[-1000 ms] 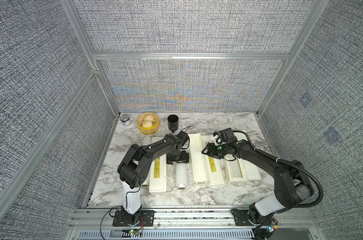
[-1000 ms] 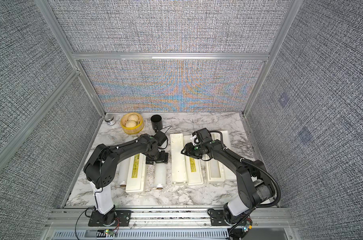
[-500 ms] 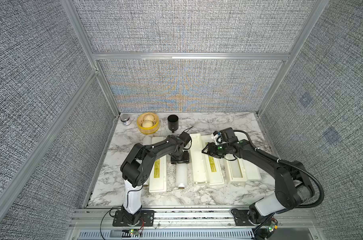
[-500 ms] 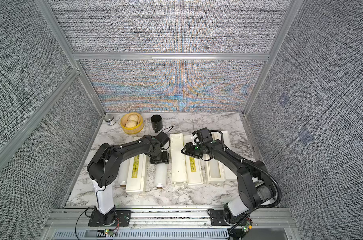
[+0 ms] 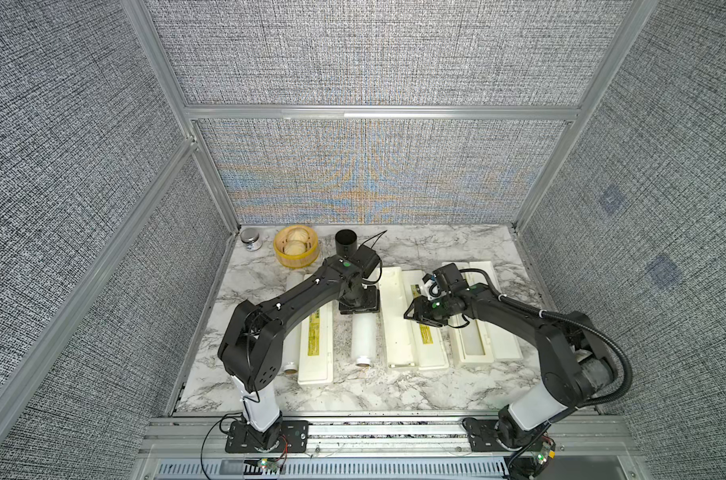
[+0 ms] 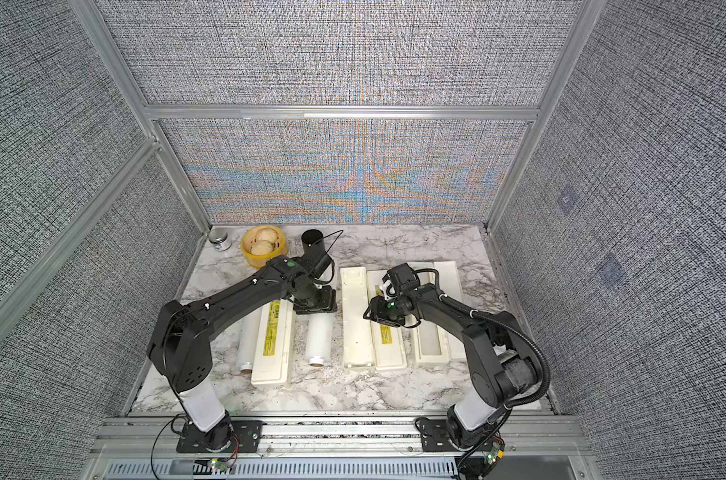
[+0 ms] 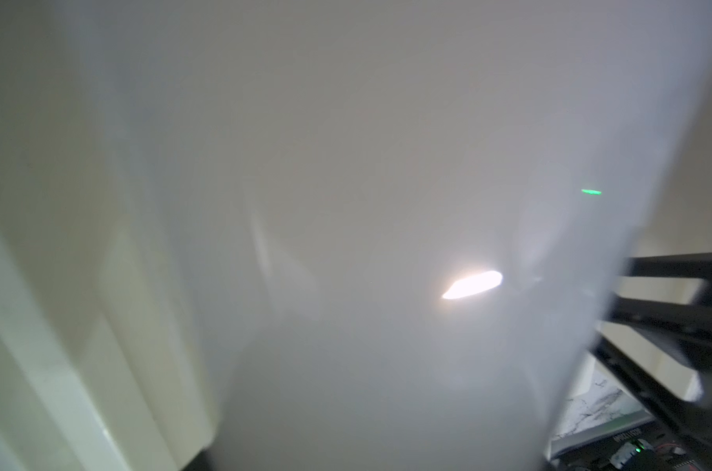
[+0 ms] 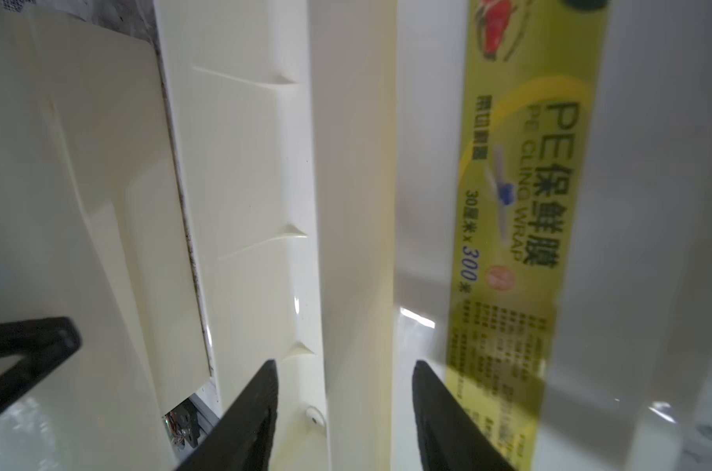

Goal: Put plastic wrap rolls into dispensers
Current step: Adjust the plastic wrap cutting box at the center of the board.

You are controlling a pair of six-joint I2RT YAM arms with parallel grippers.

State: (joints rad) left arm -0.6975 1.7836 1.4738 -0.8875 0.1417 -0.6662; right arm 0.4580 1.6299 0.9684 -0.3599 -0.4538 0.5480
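The left gripper point(image 5: 359, 306) holds the far end of a plastic wrap roll point(image 5: 363, 343) raised off the desk point(image 5: 419, 249) between the closed dispenser point(image 5: 316, 336) and the open dispenser point(image 5: 396, 332). The right gripper point(image 8: 344, 363) stands part-wide astride the open dispenser's hinge ridge point(image 8: 356, 204). A second roll point(image 5: 289, 332) lies near the desk's left edge

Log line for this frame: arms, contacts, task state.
left gripper holding middle roll off table | right gripper astride ridge of open middle dispenser, grip unclear | that dispenser empty
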